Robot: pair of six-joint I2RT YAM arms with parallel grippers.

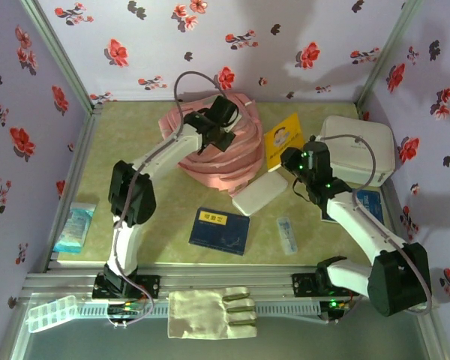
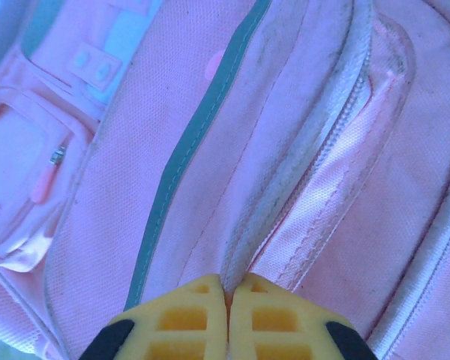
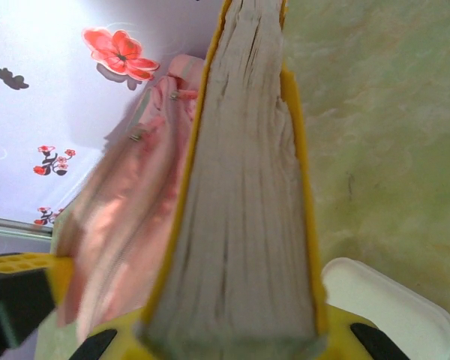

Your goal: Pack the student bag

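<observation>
Two arms busy, but nothing looks packed yet. The student bag [image 1: 210, 169] lies in a heap at the back middle of the table [image 1: 165, 225]. The left gripper [image 2: 226, 291] is pinched tight on a fold of its pink fabric, right by the zip. The right gripper [image 3: 232, 341] has its jaws clamped on a yellow book [image 3: 247, 210], held on edge just beside the bag (my guess is that goes in first). A blue book [image 1: 220, 230], white flat case [image 1: 259, 193] and blue packet [image 1: 75, 229] lie loose, so most of the job looks left.
</observation>
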